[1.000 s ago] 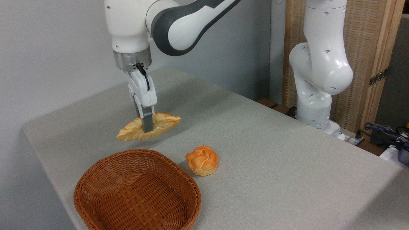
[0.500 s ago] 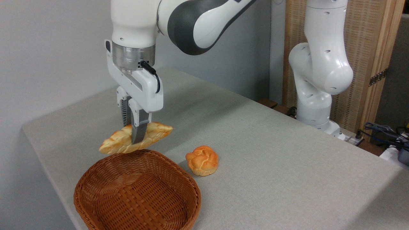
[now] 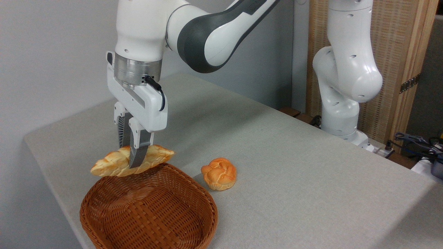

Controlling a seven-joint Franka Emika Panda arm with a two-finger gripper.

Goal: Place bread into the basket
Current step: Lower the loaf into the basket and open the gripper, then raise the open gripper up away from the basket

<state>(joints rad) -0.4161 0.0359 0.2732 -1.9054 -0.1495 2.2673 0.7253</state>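
My gripper (image 3: 133,162) is shut on the bread (image 3: 110,165), a long braided golden-orange loaf with pointed ends. It grips the loaf near its middle, and the loaf hangs roughly level in the air. The loaf sits just above the far rim of the basket (image 3: 204,221), a shallow brown woven wicker bowl at the table's front left. Nothing lies inside the basket. One grey finger crosses the front of the loaf; the other is behind it.
A small round knotted bun (image 3: 219,173) lies on the grey table (image 3: 294,166) just right of the basket. A second white robot arm (image 3: 346,72) stands at the table's far right edge. Cables lie at the far right.
The gripper has carried the bread up and to the left, from behind the basket to just above its far rim. The wrist has turned. The bun and basket have not moved.
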